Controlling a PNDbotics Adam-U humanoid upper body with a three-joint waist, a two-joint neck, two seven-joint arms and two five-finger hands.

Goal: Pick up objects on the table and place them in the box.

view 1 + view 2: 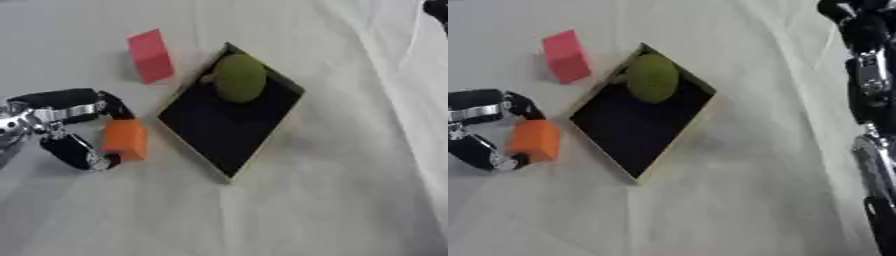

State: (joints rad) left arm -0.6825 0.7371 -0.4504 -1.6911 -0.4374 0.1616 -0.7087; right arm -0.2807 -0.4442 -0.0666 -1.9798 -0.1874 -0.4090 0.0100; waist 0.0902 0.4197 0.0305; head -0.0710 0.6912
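An orange block sits just left of the box, and my left hand is shut on it, with one finger curled over its top and another under its lower left corner. The box is a shallow tray with a black inside and a pale rim, lying askew in the middle. A round green object lies in its far corner. A red block stands on the cloth beyond the box's left side. My right arm runs down the right edge of the right eye view, and its hand is not clear.
A white cloth with soft folds covers the table. A raised fold runs along the right side.
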